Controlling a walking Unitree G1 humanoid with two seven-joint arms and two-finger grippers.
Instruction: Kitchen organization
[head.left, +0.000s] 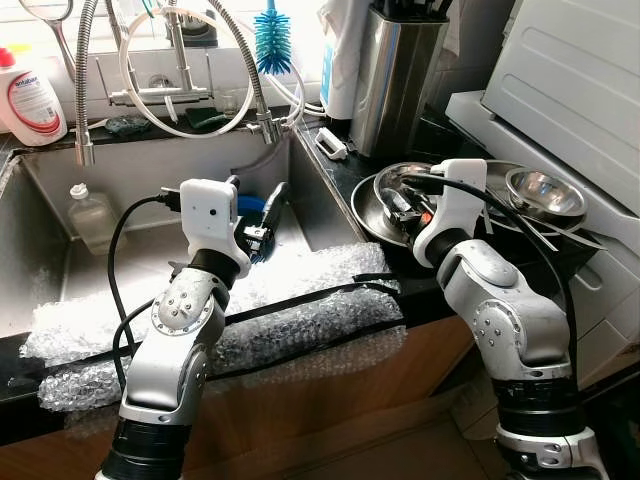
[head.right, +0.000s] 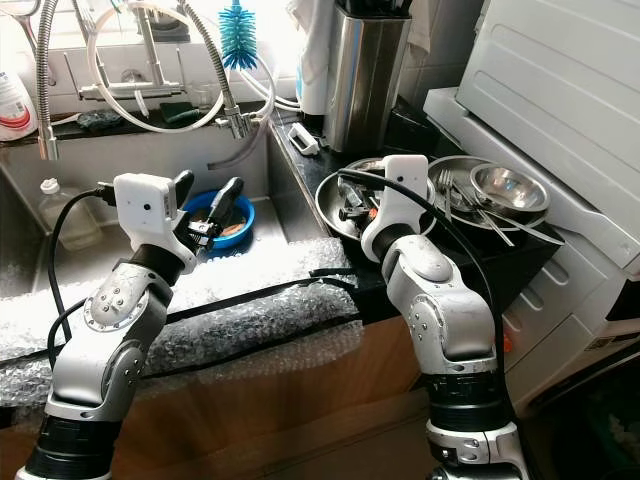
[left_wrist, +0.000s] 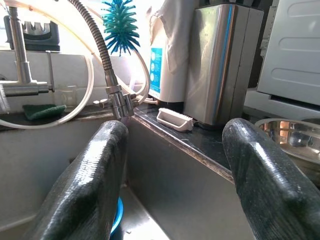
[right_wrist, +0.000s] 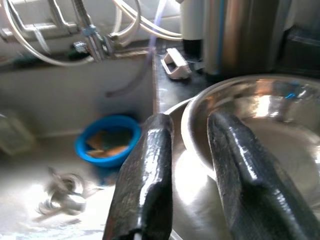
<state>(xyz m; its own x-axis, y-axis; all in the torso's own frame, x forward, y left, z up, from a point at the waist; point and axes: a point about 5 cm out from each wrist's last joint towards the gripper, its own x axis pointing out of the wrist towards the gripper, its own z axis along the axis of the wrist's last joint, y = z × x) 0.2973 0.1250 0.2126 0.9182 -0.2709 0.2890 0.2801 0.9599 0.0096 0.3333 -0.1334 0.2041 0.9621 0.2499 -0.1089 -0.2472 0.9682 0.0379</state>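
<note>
My left gripper (head.left: 258, 200) hangs open over the steel sink (head.left: 140, 165), with nothing between its fingers. Below it on the sink floor sits a blue bowl (head.right: 228, 226) holding sponges. My right gripper (head.left: 400, 208) reaches into the stacked steel bowls (head.left: 372, 215) on the dark counter right of the sink. In the right wrist view its fingers (right_wrist: 150, 165) stand a narrow gap apart astride a steel bowl's rim (right_wrist: 186, 117), one inside and one outside. I see no grip on the rim.
Bubble wrap (head.left: 300, 285) covers the sink's front edge. A faucet with hoses (head.left: 170, 90), a blue brush (head.left: 272, 45) and a soap bottle (head.left: 30, 100) line the back. A steel knife block (head.left: 400, 80) stands behind the bowls. Another bowl with cutlery (head.left: 545, 192) lies right.
</note>
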